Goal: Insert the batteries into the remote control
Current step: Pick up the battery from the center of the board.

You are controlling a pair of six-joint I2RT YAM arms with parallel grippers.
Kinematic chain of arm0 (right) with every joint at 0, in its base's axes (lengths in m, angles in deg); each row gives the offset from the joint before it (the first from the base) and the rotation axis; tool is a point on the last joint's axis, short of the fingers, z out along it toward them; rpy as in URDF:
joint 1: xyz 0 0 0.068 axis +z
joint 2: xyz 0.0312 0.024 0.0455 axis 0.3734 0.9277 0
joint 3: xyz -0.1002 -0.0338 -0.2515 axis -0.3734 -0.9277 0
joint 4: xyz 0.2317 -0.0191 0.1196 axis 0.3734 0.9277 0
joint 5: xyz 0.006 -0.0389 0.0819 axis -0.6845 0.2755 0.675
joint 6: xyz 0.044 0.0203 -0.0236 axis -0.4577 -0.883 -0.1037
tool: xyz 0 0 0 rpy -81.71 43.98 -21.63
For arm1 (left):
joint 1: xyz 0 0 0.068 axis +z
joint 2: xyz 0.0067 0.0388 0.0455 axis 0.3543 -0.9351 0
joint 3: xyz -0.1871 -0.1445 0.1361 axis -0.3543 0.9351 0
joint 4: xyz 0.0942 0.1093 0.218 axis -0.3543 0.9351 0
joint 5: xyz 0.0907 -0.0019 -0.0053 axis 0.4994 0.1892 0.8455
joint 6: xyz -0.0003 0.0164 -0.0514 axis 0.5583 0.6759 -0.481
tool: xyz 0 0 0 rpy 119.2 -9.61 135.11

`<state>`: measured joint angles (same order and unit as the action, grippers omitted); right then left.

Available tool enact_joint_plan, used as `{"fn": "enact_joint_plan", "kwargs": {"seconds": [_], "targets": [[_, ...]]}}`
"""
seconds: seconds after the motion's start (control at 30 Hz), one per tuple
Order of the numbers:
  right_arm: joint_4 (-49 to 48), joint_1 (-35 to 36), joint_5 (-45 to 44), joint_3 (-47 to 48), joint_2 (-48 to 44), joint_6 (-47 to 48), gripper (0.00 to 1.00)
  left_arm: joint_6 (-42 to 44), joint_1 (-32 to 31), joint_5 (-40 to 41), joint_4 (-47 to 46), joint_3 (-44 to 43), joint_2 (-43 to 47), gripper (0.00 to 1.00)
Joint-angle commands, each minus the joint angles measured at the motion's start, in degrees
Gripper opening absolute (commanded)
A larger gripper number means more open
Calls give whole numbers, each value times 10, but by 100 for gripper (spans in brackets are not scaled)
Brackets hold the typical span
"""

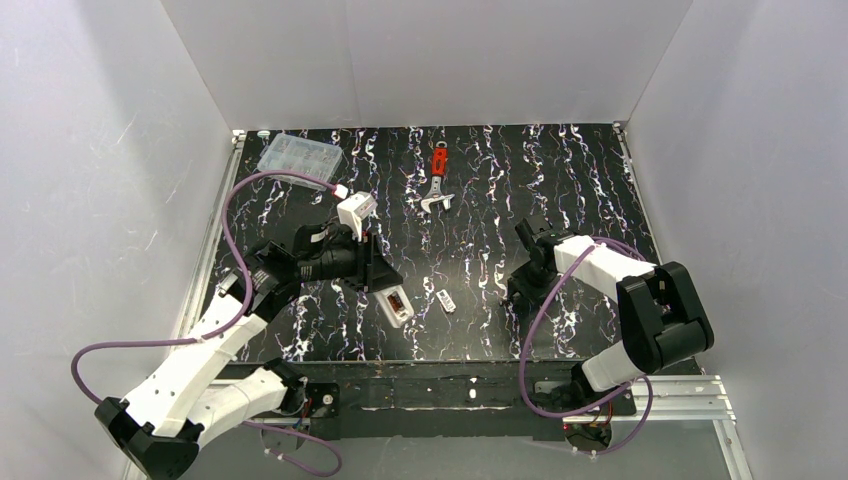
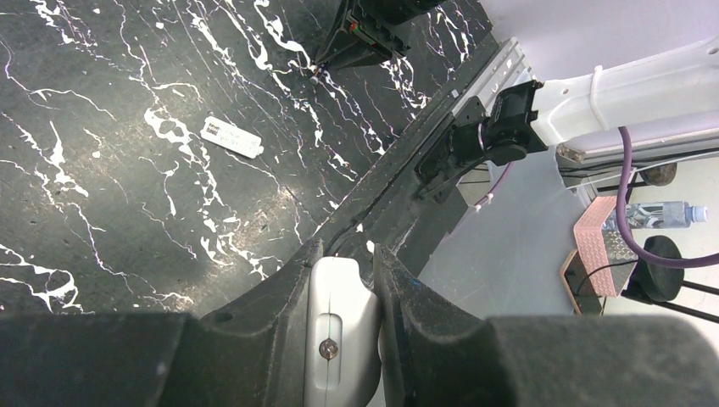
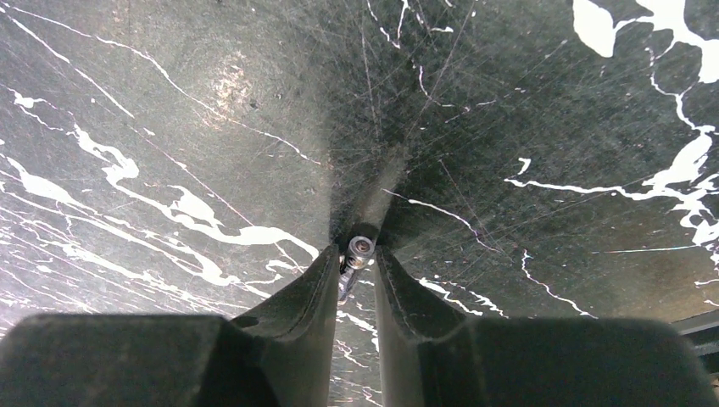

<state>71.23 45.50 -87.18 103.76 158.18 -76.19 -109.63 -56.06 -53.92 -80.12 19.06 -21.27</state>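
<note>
Left claw (image 2: 346, 254) clamped on slim white rectangular remote control (image 1: 397, 303), near centre, right claw (image 3: 356, 257) closed on small silver cylindrical battery (image 3: 361, 247), low at black marbled table (image 3: 526, 102)

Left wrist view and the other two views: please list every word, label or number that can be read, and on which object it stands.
No text can be read in any view.
On the small white piece: dark print at one end, too small to read.
On the bottle beyond the table: a label, blurred.
On the remote control: no legible marking.
</note>
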Motion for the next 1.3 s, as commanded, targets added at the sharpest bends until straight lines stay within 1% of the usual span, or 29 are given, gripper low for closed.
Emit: {"fn": "enact_joint_plan", "kwargs": {"seconds": [0.0,0.03,0.1,0.17,0.23,0.3,0.37,0.53,0.67,0.8,0.87,0.93,1.0,1.1,1.2,1.27], "targets": [[-8,-2,-22,-11,17,4,26,7,3,-12,5,-14,15,0],[-9,-2,-25,-13,15,7,23,6,3,-12,6,-14,15,0],[-16,-3,-29,-14,12,14,13,7,3,-13,7,-14,15,0],[-23,-3,-27,-14,10,25,6,9,3,-12,8,-14,16,0],[-26,-3,-31,-7,5,40,2,11,4,-13,10,-15,16,0],[-43,-3,-33,-9,-7,56,1,12,4,-13,14,-18,13,0],[-86,-3,-31,-26,-38,73,1,12,3,-13,15,-21,11,0],[-214,-4,-51,-99,-154,118,1,3,4,-12,14,-24,3,0],[-288,-4,-61,-133,-225,183,1,-9,3,-14,2,-24,-3,0],[-371,-3,-18,-157,-268,261,1,-17,3,-15,21,-45,-15,0],[-428,-4,11,-174,-291,293,1,-16,3,-20,49,-63,-29,0],[-482,-4,38,-195,-319,322,1,-16,3,-34,50,-70,-35,0],[-539,-4,77,-217,-340,356,1,-20,3,-57,14,-60,-34,0],[-599,-4,119,-241,-371,408,1,-33,3,-91,-82,-25,-17,0],[-620,-4,178,-248,-396,460,1,-50,3,-169,-210,17,-7,0],[-629,-4,206,-253,-406,479,1,-74,3,-202,-260,29,-7,0]]}}
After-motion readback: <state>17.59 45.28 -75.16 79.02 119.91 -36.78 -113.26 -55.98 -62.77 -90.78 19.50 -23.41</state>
